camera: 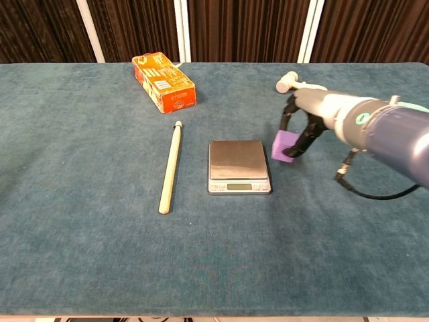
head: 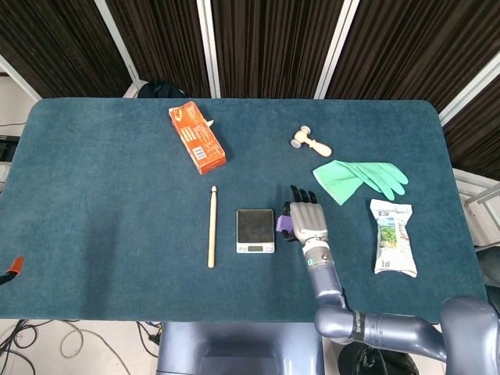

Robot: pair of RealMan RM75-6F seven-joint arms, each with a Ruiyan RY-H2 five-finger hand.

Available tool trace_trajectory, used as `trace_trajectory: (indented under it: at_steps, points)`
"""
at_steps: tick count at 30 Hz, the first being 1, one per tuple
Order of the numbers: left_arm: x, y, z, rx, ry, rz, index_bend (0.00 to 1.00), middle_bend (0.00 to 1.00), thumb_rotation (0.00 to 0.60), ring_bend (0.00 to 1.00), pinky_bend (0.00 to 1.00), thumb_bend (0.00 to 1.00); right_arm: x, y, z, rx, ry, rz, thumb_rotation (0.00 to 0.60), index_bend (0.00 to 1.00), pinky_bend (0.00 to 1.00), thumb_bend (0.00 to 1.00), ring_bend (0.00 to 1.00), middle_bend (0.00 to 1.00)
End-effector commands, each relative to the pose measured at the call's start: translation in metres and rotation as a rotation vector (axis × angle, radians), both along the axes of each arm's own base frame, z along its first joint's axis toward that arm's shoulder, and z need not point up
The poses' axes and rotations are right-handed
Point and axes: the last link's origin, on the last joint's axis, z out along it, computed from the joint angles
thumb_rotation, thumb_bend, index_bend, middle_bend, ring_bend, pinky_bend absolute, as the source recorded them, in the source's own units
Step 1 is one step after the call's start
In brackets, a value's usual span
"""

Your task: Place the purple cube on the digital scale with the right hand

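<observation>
My right hand (head: 307, 218) (camera: 303, 121) holds the purple cube (camera: 283, 145) (head: 284, 223) in the air just right of the digital scale (head: 255, 230) (camera: 238, 166). In the chest view the fingers (camera: 307, 137) wrap the cube's right side, and the cube hangs beside the scale's right edge, slightly above the cloth. The scale is a small silver unit with a dark plate and nothing on it. My left hand shows only its tip, at the far left edge of the head view.
A wooden drumstick (head: 212, 226) lies left of the scale. An orange box (head: 197, 137) sits at the back left. A small wooden mallet (head: 311, 142), green gloves (head: 359, 178) and a white packet (head: 391, 236) lie to the right on the blue cloth.
</observation>
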Motion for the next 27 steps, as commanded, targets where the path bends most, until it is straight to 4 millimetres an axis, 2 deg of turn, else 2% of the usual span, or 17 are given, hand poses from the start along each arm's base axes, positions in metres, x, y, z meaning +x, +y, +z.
trace_trajectory:
  at_steps: [1, 9, 24, 25, 27]
  points:
    - [0.0, 0.0, 0.0, 0.0, 0.002, 0.001, 0.08, 0.0, 0.6, 0.0, 0.0, 0.25, 0.014, 0.003, -0.008, 0.01, -0.005, 0.029, 0.6, 0.49, 0.0, 0.41, 0.0, 0.0]
    - [0.0, 0.0, 0.0, -0.002, 0.001, 0.002, 0.08, 0.0, 0.6, 0.0, 0.0, 0.25, 0.034, 0.004, -0.024, 0.026, 0.006, 0.053, 0.6, 0.49, 0.0, 0.41, 0.0, 0.0]
    - [-0.001, 0.001, 0.0, 0.0, 0.006, 0.006, 0.08, 0.0, 0.6, 0.0, 0.0, 0.25, 0.054, 0.004, -0.036, 0.028, 0.024, 0.09, 0.6, 0.48, 0.0, 0.41, 0.0, 0.0]
    - [-0.001, 0.001, 0.0, 0.0, 0.006, 0.006, 0.08, 0.0, 0.6, 0.0, 0.0, 0.25, 0.055, 0.005, -0.037, 0.03, 0.028, 0.094, 0.6, 0.47, 0.0, 0.41, 0.0, 0.0]
    - [-0.001, 0.001, 0.0, 0.0, 0.006, 0.007, 0.08, 0.0, 0.6, 0.0, 0.0, 0.25, 0.056, 0.007, -0.038, 0.035, 0.041, 0.101, 0.6, 0.38, 0.0, 0.41, 0.0, 0.0]
